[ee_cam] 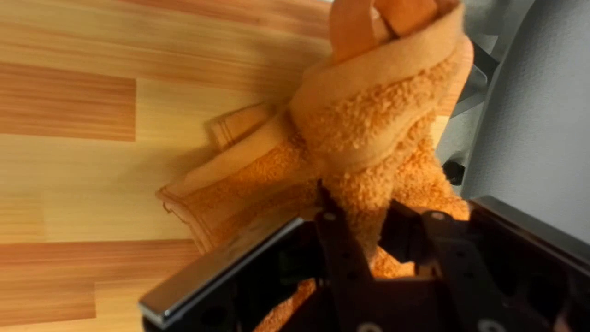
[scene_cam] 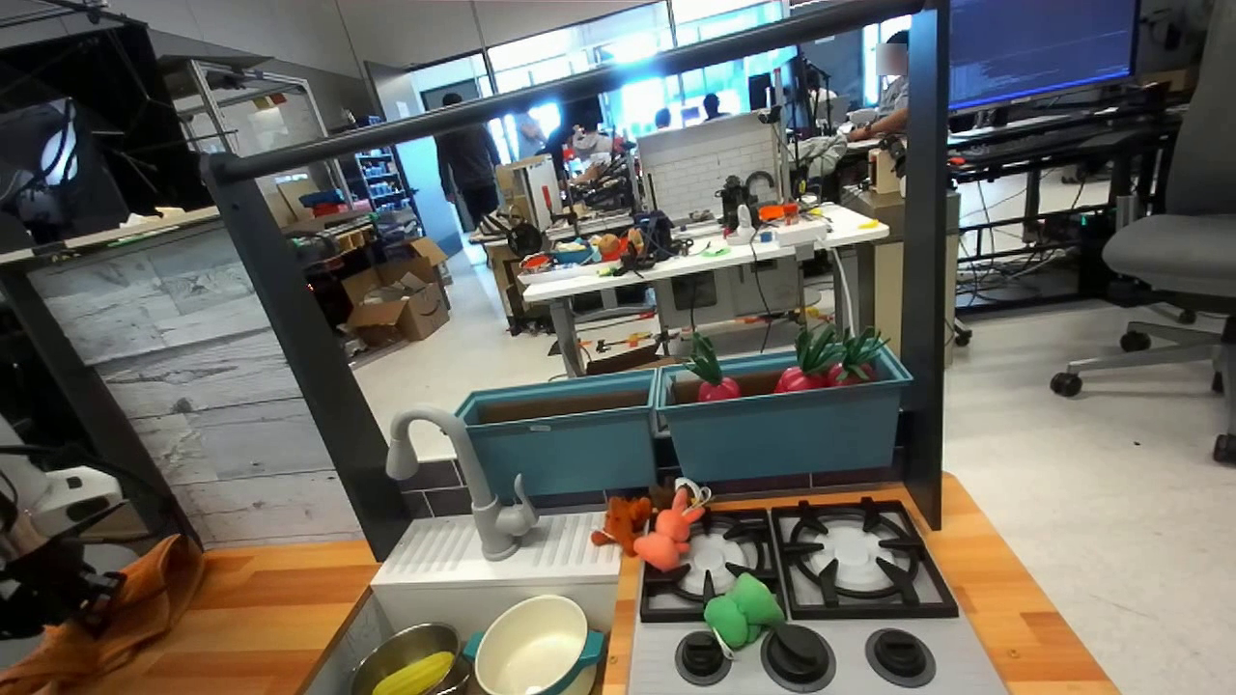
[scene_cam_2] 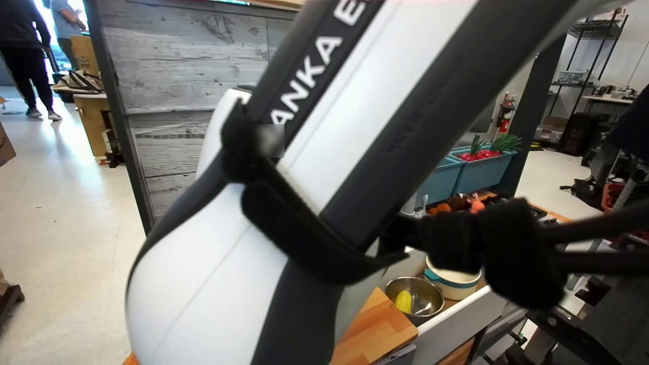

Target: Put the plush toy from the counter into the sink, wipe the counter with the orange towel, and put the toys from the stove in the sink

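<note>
One soft orange terry towel [ee_cam: 359, 120] was clamped, bunched, in the black two-fingered tool [ee_cam: 357, 207] low in the wrist view, its long fold running from the fingertips toward the upper right. The light-brown wooden plank worktop [ee_cam: 83, 184] lay mostly left of the tool there; the wipe presumably called for that way. In an exterior view both sat far left, wood to their right.

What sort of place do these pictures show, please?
Probably a robotics lab. Three things suggest it: the robot arm, what looks like a play kitchen and, in the background, a bench crowded with objects.
</note>
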Motion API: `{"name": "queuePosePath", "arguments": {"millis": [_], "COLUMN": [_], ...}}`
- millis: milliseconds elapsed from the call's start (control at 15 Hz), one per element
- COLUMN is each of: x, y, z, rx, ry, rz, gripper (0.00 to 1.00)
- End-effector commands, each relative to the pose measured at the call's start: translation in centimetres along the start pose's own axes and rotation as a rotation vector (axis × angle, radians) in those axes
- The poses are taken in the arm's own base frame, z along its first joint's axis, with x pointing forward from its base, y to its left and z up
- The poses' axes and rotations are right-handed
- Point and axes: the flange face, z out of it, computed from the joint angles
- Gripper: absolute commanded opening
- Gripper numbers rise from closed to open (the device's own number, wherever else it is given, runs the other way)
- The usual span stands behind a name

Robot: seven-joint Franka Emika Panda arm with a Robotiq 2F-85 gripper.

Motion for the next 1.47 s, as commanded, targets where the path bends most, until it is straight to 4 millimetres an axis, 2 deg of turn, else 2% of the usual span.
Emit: {"name": "queuePosePath", "arguments": {"millis": [0, 200, 333, 533, 600, 667, 733, 800, 867, 1067, 1267, 1400], "x": [0.7, 1.1, 1.3, 1.1, 0.9, 1.3, 1.1, 1.1, 1.1, -0.1, -1.5, -2.5], "y": [-1.2, -0.6, 0.9, 2.8, 3.2, 2.6, 2.9, 3.1, 3.0, 5.4, 7.4, 6.8], "z": [-2.2, -3.5, -4.0, -3.5, -2.8, -2.8, -2.6, -2.6, -2.5, -0.4, 2.2, 4.4], "rx": [-0.062, -0.189, -0.288, -0.344, -0.301, -0.313, -0.313, -0.314, -0.313, -0.297, -0.247, -0.167], "ry": [0.008, -0.026, -0.065, -0.138, -0.15, -0.121, -0.126, -0.127, -0.127, -0.136, -0.1, -0.08], "rz": [-0.057, -0.057, -0.033, -0.015, -0.041, -0.021, -0.018, -0.017, -0.017, 0.057, 0.1, 0.116], "gripper": [0.04, 0.04, 0.04, 0.04, 0.41, 0.43, 0.23, 0.32, 0.64, 0.74, 0.97, 1.0]}}
